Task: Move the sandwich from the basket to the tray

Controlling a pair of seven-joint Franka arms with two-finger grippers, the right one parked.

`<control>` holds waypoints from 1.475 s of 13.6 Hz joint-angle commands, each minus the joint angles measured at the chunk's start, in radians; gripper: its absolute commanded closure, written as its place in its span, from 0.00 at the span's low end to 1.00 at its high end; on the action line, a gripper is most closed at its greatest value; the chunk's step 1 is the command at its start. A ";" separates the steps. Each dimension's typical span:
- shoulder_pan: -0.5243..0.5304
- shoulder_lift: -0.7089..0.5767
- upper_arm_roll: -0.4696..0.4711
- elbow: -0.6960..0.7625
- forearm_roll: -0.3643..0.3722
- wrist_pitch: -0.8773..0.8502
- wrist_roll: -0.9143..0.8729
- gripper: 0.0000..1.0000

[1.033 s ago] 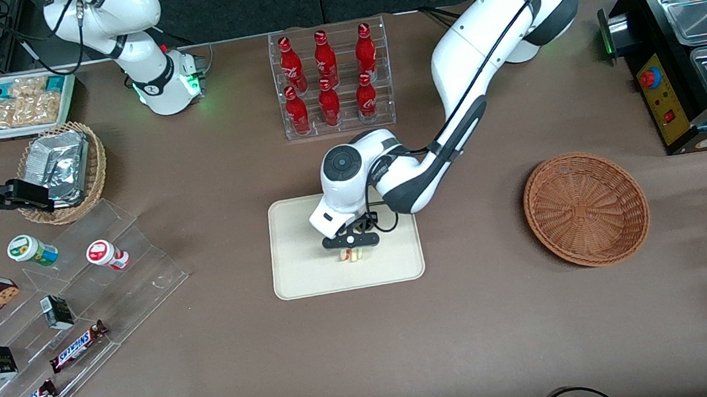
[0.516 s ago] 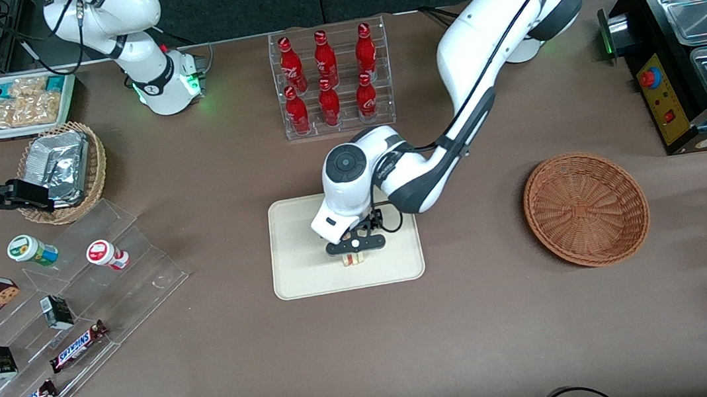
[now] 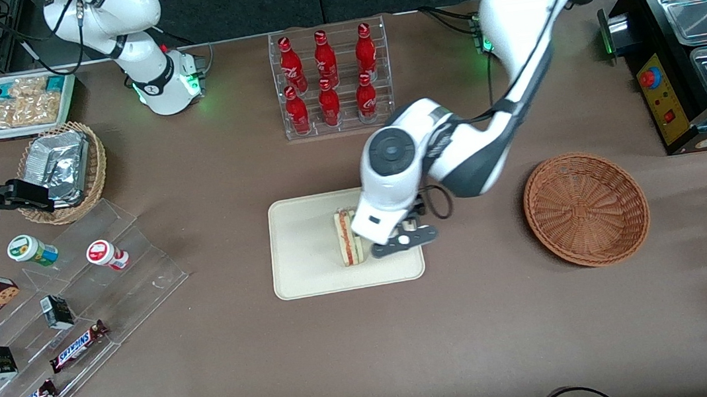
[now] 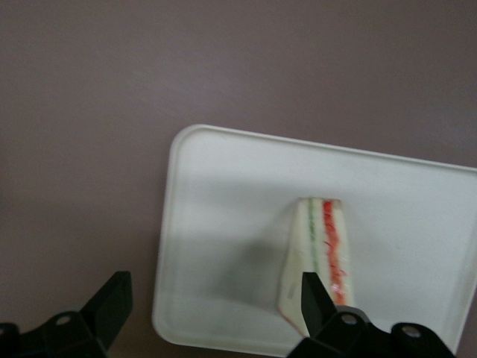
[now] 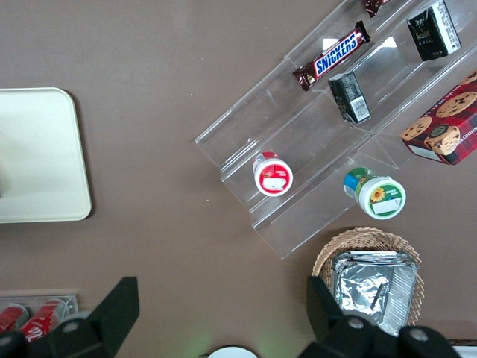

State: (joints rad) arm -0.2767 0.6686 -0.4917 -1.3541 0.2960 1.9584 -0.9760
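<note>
The sandwich, a pale wedge with red and green filling, lies on the cream tray near its middle. It shows uncovered in the left wrist view, resting on the tray. My gripper hangs above the tray's edge on the side toward the basket, beside the sandwich and off it. Its jaws are spread wide and hold nothing. The round reddish-brown basket stands on the table toward the working arm's end, with nothing in it.
A clear rack of red bottles stands farther from the camera than the tray. Toward the parked arm's end are a clear stepped shelf with snacks, a tan basket of foil packets and a white snack tray. A black warmer stands past the basket.
The gripper has let go of the sandwich, risen and swung toward the basket. The sandwich, earlier hidden under the gripper, now lies in plain sight on the tray.
</note>
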 commanded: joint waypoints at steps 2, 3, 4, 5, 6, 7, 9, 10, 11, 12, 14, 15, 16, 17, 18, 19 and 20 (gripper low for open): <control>0.238 -0.213 -0.065 -0.262 -0.089 0.005 0.190 0.00; 0.299 -0.252 -0.077 -0.308 -0.115 0.005 0.256 0.00; 0.348 -0.288 -0.083 -0.350 -0.132 0.004 0.317 0.00; 0.388 -0.322 -0.084 -0.384 -0.141 0.000 0.359 0.00; 0.436 -0.361 -0.084 -0.428 -0.147 -0.001 0.402 0.00; 0.479 -0.400 -0.084 -0.472 -0.149 0.003 0.455 0.00; 0.566 -0.443 -0.084 -0.511 -0.164 -0.006 0.580 0.00; 0.599 -0.466 -0.082 -0.514 -0.190 -0.036 0.630 0.00; 0.641 -0.486 -0.079 -0.513 -0.199 -0.083 0.698 0.00; 0.701 -0.509 -0.080 -0.511 -0.202 -0.122 0.790 0.00; 0.761 -0.566 -0.076 -0.511 -0.265 -0.160 0.884 0.00; 0.774 -0.590 -0.074 -0.513 -0.267 -0.176 0.884 0.00; 0.775 -0.610 -0.073 -0.510 -0.268 -0.194 0.884 0.00; 0.783 -0.632 -0.073 -0.508 -0.270 -0.203 0.884 0.00; 0.797 -0.656 -0.073 -0.505 -0.271 -0.210 0.882 0.00; 0.798 -0.685 -0.071 -0.496 -0.271 -0.226 0.882 0.00; 0.800 -0.710 -0.071 -0.485 -0.271 -0.254 0.882 0.00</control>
State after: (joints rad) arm 0.5016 0.0389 -0.5552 -1.8278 0.0442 1.7462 -0.1029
